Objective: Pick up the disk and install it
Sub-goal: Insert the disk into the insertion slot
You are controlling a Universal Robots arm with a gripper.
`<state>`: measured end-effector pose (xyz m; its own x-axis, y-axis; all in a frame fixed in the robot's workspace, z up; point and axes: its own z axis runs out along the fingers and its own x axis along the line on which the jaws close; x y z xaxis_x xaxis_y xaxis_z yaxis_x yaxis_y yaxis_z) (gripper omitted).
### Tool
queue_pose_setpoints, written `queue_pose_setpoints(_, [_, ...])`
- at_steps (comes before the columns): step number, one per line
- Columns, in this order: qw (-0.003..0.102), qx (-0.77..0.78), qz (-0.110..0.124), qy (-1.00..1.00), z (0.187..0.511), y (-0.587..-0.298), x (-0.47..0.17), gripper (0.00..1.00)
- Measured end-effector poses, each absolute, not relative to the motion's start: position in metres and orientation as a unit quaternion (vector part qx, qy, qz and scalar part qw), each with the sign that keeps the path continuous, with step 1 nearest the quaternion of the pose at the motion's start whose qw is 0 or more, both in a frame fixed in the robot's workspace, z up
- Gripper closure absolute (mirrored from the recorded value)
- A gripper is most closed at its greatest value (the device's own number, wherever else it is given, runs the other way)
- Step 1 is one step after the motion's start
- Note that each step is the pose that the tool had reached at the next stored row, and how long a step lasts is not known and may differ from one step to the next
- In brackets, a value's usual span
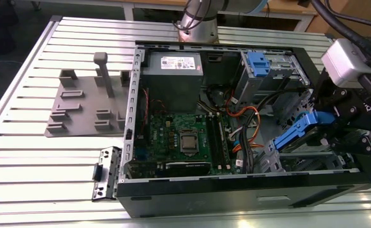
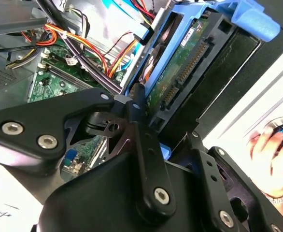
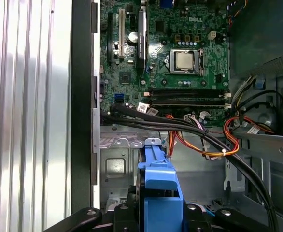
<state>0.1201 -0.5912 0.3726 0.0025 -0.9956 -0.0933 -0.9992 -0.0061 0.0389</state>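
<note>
The disk point(image 1: 297, 131) is held on edge over the open computer case point(image 1: 236, 192), at the exterior view's right, above the drive bay point(image 1: 303, 161). Its blue side rails frame it. In the second wrist view the disk's point(image 2: 182, 60) green circuit board and connector row face the camera. My gripper point(image 1: 328, 126) is shut on the disk, with black fingers point(image 2: 140, 113) pressing on its blue rail. In the first wrist view the blue rail point(image 3: 158, 186) sticks out from between the gripper point(image 3: 158, 215) over the bay's metal floor point(image 3: 117, 164).
Inside the case are a green motherboard point(image 1: 185, 137), a grey power supply box point(image 1: 172, 71), a blue latch on a metal cage point(image 1: 261, 66) and orange and black cables point(image 1: 248, 124). A grey fixture point(image 1: 87, 104) lies on the slatted table. A person's hand point(image 2: 272, 159) is nearby.
</note>
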Motion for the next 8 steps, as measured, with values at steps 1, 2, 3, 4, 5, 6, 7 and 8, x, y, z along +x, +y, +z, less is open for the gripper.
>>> queue_pose_setpoints(1, [0.019,-0.708,0.047,0.705,0.3725,-0.5912,0.1201,0.64])
queue_pose_setpoints(2, [0.019,-0.708,0.047,0.705,0.3725,-0.5912,0.1201,0.64])
queue_pose_setpoints(3, [0.019,-0.708,0.047,0.705,0.3725,-0.5912,0.1201,0.64])
queue_pose_setpoints(4, [0.019,-0.708,0.047,0.705,0.3725,-0.5912,0.1201,0.63])
queue_pose_setpoints(5, [0.019,-0.708,0.047,0.705,0.3724,-0.5912,0.1201,0.63])
queue_pose_setpoints(6, [0.019,-0.708,0.047,0.705,0.3723,-0.5912,0.1201,0.56])
queue_pose_setpoints(7, [0.019,-0.708,0.047,0.705,0.3723,-0.5912,0.1201,0.56])
queue_pose_setpoints(8, [0.019,-0.708,0.047,0.705,0.3723,-0.5912,0.1201,0.56])
